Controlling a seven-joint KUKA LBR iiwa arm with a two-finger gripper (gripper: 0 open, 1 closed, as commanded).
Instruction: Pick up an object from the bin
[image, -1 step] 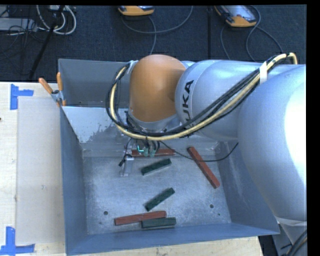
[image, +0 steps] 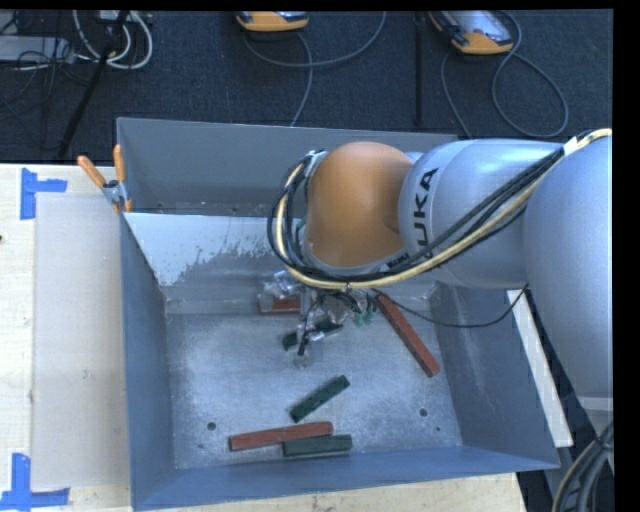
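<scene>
A dark carpeted floor (image: 200, 70) with cables lies behind a pale bench (image: 70, 330), which carries the grey metal bin (image: 145, 340). Nearer the camera than the hand and a little to its left, a long red-brown bar (image: 272, 438) lies along the front wall. A dark green bar (image: 318, 447) touches its right end, and both long axes run left to right. Just left of the hand and farther back, a short red-brown block (image: 280, 306) sits at the foot of the rear wall. The hand (image: 308, 338) hangs low over the mid-floor beneath the arm's orange cover (image: 355, 205). I cannot tell whether it is apart or together. A small dark piece (image: 292, 343) shows at its tip. Just in front of the hand lies a second dark green bar (image: 320, 397), its long axis tilted, with the right end pointing up toward the rear wall. Right of the hand, a red-brown bar (image: 410, 340) slants from rear-left to front-right.
</scene>
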